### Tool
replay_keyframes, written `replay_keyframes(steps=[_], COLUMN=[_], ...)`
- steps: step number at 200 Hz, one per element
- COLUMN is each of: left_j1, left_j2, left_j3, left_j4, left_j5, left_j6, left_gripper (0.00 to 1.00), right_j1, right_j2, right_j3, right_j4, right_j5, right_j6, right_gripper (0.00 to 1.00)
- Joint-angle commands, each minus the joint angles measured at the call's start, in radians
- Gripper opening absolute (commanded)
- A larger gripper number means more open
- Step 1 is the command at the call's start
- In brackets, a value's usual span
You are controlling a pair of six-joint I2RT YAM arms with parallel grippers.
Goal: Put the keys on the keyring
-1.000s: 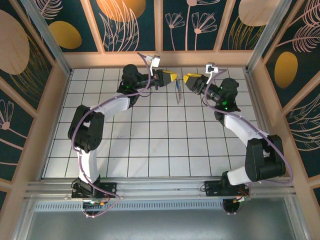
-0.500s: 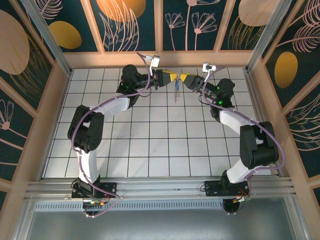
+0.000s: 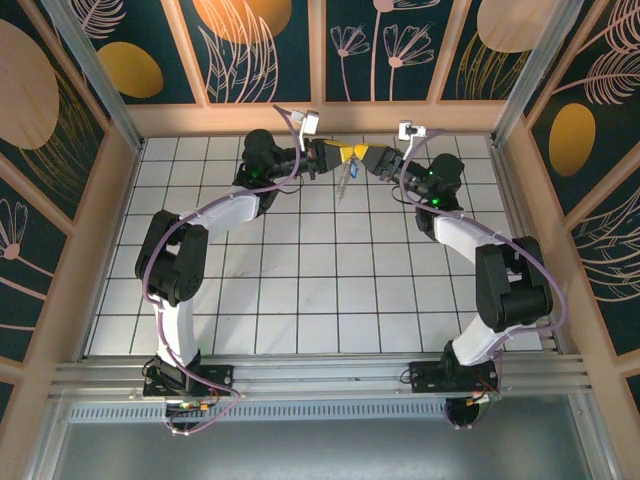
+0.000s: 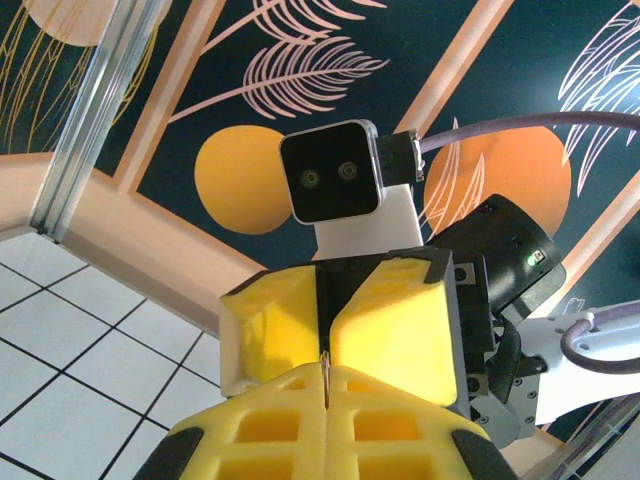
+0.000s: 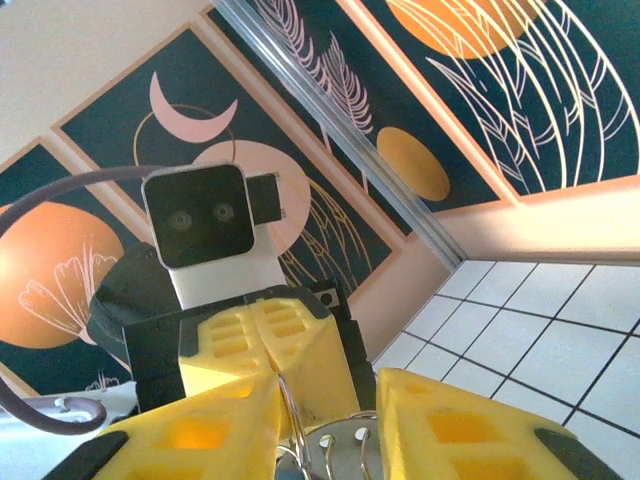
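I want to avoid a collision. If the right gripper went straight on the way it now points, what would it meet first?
Probably the keyring, whose thin metal loops lie between its fingers; just behind, the left gripper faces it with yellow fingers. Depth is unclear.

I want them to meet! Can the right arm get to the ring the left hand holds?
Probably yes. The right hand is nose to nose with the left hand, nothing between them, and the ring sits between the right hand's yellow fingers.
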Motion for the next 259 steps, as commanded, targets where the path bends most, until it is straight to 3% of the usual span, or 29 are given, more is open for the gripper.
replay_keyframes(steps=[1, 39, 73, 101, 158, 235, 259], left_j1=[-0.005, -0.007, -0.006, 0.004, 0.054, 0.063, 0.062], left_j2=[-0.027, -0.022, -0.016, -0.029, -0.056, -0.021, -0.012], left_j3=[0.005, 0.005, 0.009, 0.035, 0.062, 0.163, 0.176], left_j4=[0.065, 0.07, 0.065, -0.021, -0.139, -0.434, -0.459], left_j5=[-0.005, -0.004, -0.001, -0.009, 0.014, 0.113, 0.141], left_j6=[-0.014, -0.018, -0.019, 0.044, 0.128, 0.337, 0.353], left_gripper=[0.0, 0.0, 0.0, 0.17, 0.3, 0.33, 0.34], right_j1=[0.008, 0.009, 0.003, -0.014, -0.076, -0.093, -0.094], right_j2=[0.014, 0.025, 0.021, 0.001, -0.015, 0.0, 0.018], right_j3=[0.037, 0.041, 0.047, 0.056, 0.112, 0.316, 0.368], right_j4=[0.059, 0.084, 0.067, -0.023, -0.232, -0.793, -0.914], right_j5=[-0.024, -0.04, -0.039, -0.044, -0.125, -0.271, -0.297], right_j6=[0.01, 0.027, 0.011, -0.053, -0.196, -0.616, -0.705], right_gripper=[0.24, 0.0, 0.0, 0.0, 0.0, 0.0, 0.0])
